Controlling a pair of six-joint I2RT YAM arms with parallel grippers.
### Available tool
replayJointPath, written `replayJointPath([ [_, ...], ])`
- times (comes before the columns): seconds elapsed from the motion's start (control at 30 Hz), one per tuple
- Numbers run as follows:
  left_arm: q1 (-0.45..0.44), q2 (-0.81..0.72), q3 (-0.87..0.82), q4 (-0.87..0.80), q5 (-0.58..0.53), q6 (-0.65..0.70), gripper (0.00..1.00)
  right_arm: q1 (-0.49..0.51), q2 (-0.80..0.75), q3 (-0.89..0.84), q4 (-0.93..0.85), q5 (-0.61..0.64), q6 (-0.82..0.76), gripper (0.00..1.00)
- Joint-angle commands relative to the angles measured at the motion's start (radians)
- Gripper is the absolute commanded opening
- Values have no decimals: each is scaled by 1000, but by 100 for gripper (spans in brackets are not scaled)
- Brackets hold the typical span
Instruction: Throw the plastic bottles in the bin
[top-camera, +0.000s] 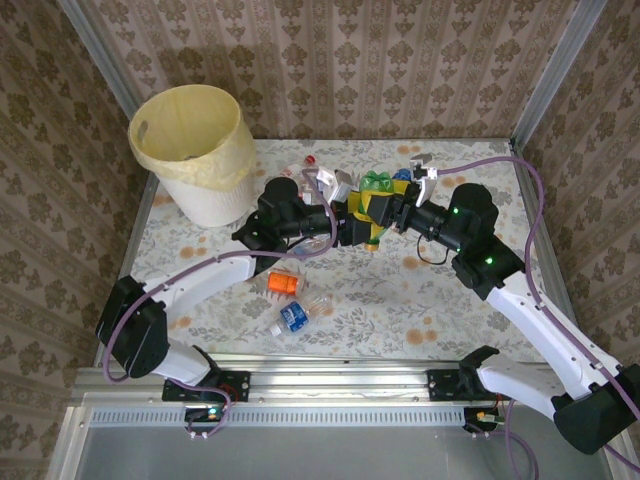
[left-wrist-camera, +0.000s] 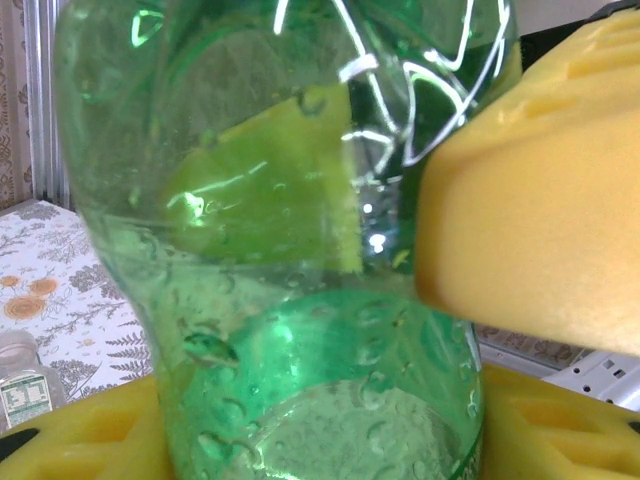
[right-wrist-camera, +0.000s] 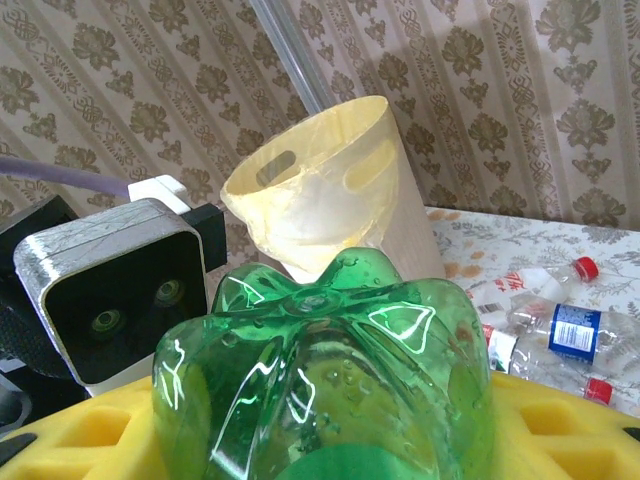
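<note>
The left gripper (left-wrist-camera: 320, 445) is clamped on a translucent green plastic bottle (left-wrist-camera: 300, 300) with a lobed base. Its yellow foam fingers (left-wrist-camera: 70, 445) lie against both flanks of the bottle. The right gripper (right-wrist-camera: 325, 445) pinches the same bottle from the opposite side, nose to nose with the left one. In the left wrist view its yellow pads press the body just ahead of the left gripper's tips, one of them showing through the green wall. The bottle hangs between the two grippers, clear of the tabletop.

Beneath them spreads a pale tabletop (top-camera: 420, 300) printed with grey leaves and orange flowers. It is closed in on three sides by walls of brown damask wallpaper (top-camera: 350, 60), with metal posts (top-camera: 548, 70) at the far corners. An aluminium rail (top-camera: 330, 372) runs along the near edge by the arm bases.

Just beyond the grippers lie several clear plastic bottles with red caps (right-wrist-camera: 572, 335), one with a blue label. On the near side of the left gripper, toward the bases, a small orange bottle (top-camera: 283, 284) and a clear bottle with a blue label (top-camera: 296, 316) lie close together.

The large round white bin (top-camera: 212, 200), lined with a pale yellow bag, stands upright beyond the left gripper on its outer side. It is well apart from the held bottle. From the right wrist it rises straight ahead of that gripper, behind the bottle's base.
</note>
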Motion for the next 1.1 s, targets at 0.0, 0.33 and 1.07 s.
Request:
replayJointPath([
  [0.0,-13,18,40,33,59,0,57,22,10,-7,45,-45,33,45],
  [0.33,-9,22,48,30,72,1,77,22,10,-20,50,-41,34,45],
  [1.07,87,-60,3,-62,-8,37,48,22,-56,-43,-44,46,-3,98],
])
